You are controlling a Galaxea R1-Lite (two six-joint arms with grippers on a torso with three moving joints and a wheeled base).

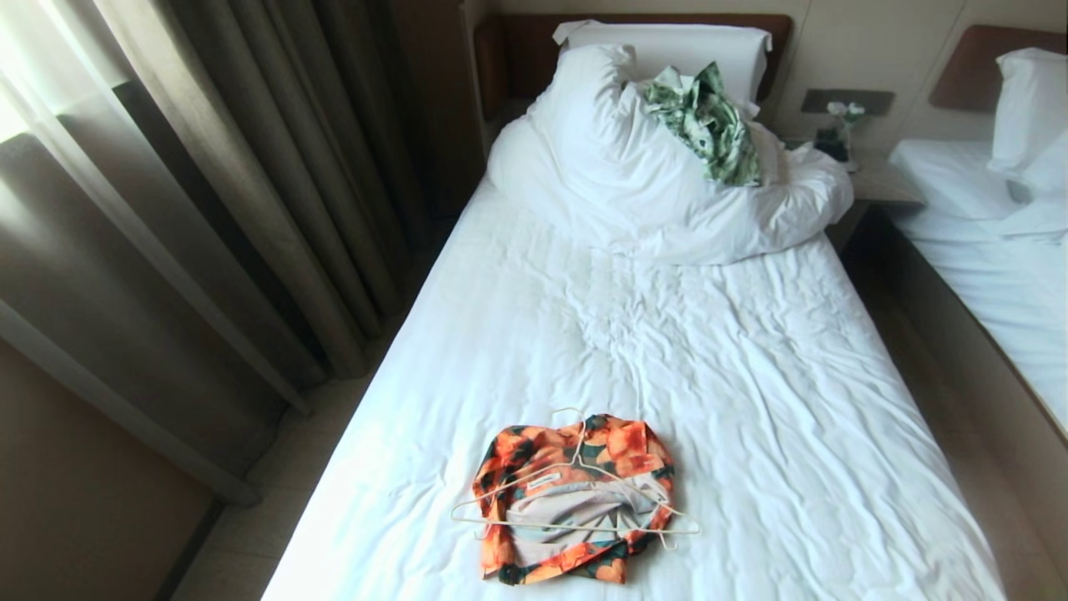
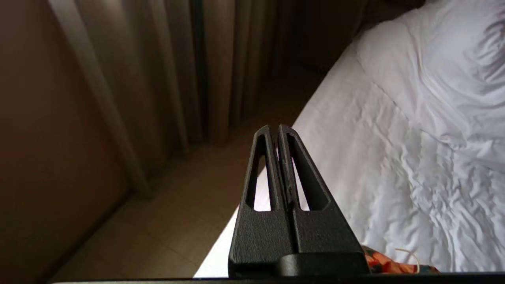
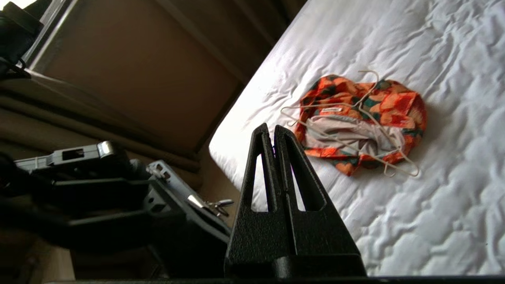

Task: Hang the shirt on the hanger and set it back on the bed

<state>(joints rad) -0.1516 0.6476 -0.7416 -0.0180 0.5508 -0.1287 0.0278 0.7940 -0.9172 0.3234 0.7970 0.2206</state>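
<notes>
Shirt [image 1: 574, 499] lies bunched near the bed's [image 1: 751, 401] foot edge, hanger [image 1: 576, 488] crosswise on top. Both grippers, left gripper [image 2: 278, 132] and right gripper [image 3: 273, 132], hover pinched closed and empty; the right sits nearer.

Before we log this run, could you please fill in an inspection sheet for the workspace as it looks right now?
Surface: the bed, wrinkled white sheet; bunched white duvet and pillow at the headboard end.
Job's things: the shirt lies crumpled near the foot of the bed; the hanger lies on top of it, not threaded through.
Clutter: green-and-white leaf-print garment on the duvet.
Grippers: left gripper shut, empty, off the bed's edge; right gripper shut, empty, short of the shirt.
Cables: nothing seen.
Surroundings: curtains to the left; nightstand and second bed to the right.
</notes>
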